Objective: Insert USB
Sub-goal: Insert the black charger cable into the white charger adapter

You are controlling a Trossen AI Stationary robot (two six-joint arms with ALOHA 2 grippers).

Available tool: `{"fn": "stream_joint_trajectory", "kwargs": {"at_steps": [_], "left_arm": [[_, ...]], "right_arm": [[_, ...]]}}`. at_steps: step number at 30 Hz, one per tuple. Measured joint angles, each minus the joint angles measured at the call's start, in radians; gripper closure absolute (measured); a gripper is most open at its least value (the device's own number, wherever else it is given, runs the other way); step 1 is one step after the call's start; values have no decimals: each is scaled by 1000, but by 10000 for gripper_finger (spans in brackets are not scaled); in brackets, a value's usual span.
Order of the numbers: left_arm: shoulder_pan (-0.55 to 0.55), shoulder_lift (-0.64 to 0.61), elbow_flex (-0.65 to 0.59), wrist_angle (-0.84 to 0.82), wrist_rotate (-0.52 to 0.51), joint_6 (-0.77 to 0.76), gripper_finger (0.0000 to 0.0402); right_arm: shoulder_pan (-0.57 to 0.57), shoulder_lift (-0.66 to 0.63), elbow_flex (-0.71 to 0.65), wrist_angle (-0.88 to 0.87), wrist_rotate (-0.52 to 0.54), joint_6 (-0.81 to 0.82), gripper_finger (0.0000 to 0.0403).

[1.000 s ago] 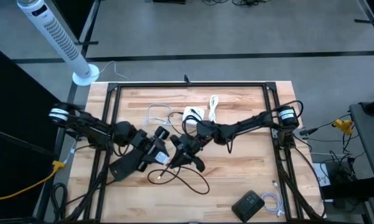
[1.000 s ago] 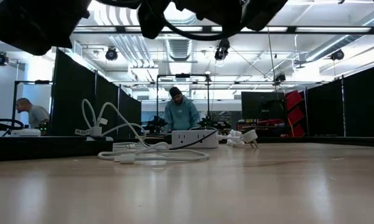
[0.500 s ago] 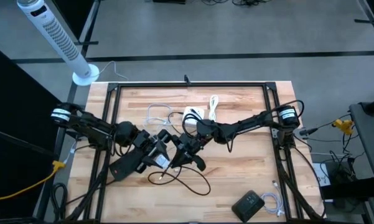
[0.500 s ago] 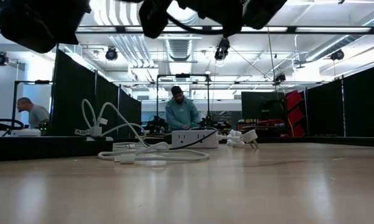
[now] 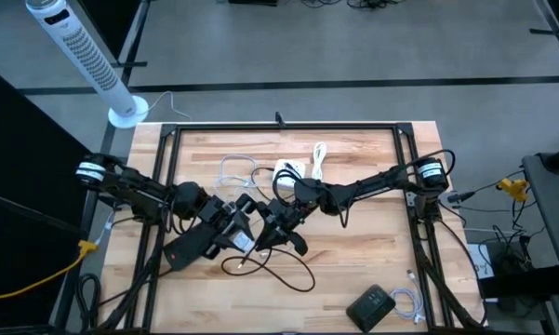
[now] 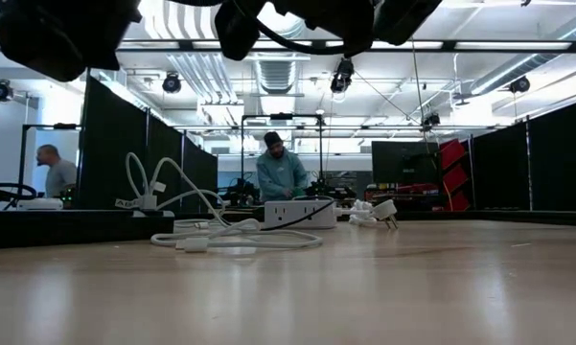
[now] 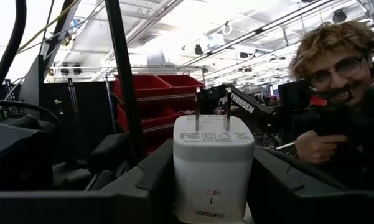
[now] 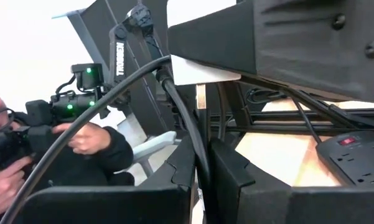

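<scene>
Both arms meet above the middle of the wooden tabletop (image 5: 353, 251), a little toward its front edge. Left gripper (image 7: 215, 180) is clamped on a white boxy USB wall charger with two metal prongs (image 7: 213, 165), fingers pressing its two sides, prongs pointing away from the wrist. In the high view that charger (image 5: 245, 240) shows as a small white block at the left gripper's (image 5: 246, 234) tip, held up off the wood.

Right gripper (image 8: 200, 171) is closed tight on a black USB cable (image 8: 183, 118), pinched between its two dark fingers (image 8: 233, 171); the cable runs up toward the white charger (image 8: 202, 68) held just beside it. High view: right gripper (image 5: 277, 230) sits just beside the left one, tips nearly touching. The black cable (image 5: 284, 270) loops loose on the tabletop toward the front edge.

No containers on the table. A white power strip (image 5: 288, 171) lies near the back edge at centre, a coil of white cable (image 5: 234, 169) just to its left. A black power strip (image 5: 370, 303) with a thin white cable lies near the front right corner. People show in the room behind.
</scene>
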Motion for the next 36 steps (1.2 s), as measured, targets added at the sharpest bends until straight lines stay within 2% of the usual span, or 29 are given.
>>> {"fn": "stream_joint_trajectory", "kwargs": {"at_steps": [6, 17, 24, 36], "left_arm": [[0, 4, 0, -58, 145, 61, 257], [34, -37, -1, -59, 139, 87, 257], [46, -50, -1, -63, 85, 89, 257], [-14, -53, -1, -175, 84, 83, 257]], "right_arm": [[0, 0, -2, 0, -3, -25, 386], [-1, 0, -1, -21, -18, -60, 386], [-3, 0, 0, -28, -47, -58, 386], [-45, -4, 0, -126, 71, -115, 386]]}}
